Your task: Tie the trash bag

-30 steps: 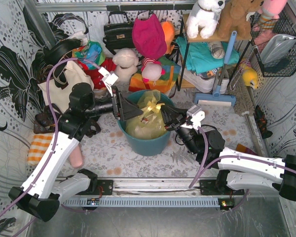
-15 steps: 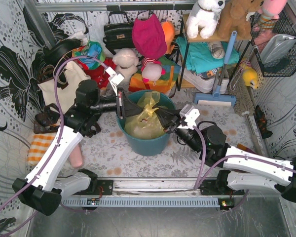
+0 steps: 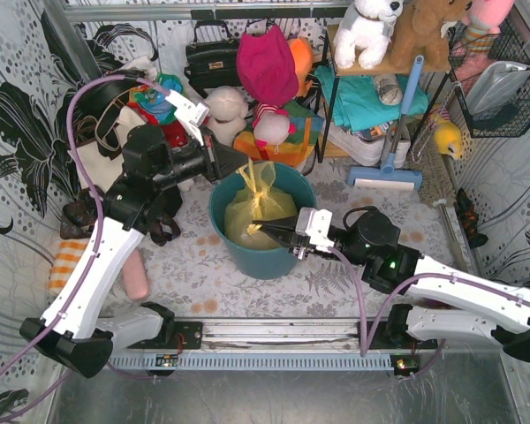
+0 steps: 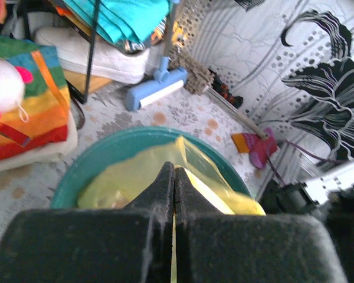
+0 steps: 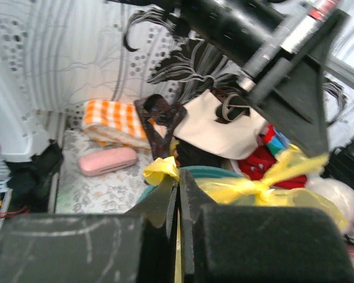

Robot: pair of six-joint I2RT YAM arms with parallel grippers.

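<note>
- While both arms reach over the bin, the left gripper [image 4: 174,172] has its jaws pressed flat together with a sliver of yellow plastic caught between them. It pinches one floppy end of the trash bag [image 3: 247,216] at the far-left side.
- Opposite it, the right gripper [image 5: 177,177] is clamped the same way, with a crumpled yellow tail poking out past its tips. It holds the other end on the near side.
- Between the two, a bunched knot [image 5: 261,188] shows in the plastic, its ends splayed to either side.
- The bag itself sits down inside the round teal bin [image 3: 278,256].
- My reading is that a first crossing looks made and the ends are gripped for pulling apart. Cinching it, and perhaps a second tie, is left. I cannot tell how snug it is.
</note>
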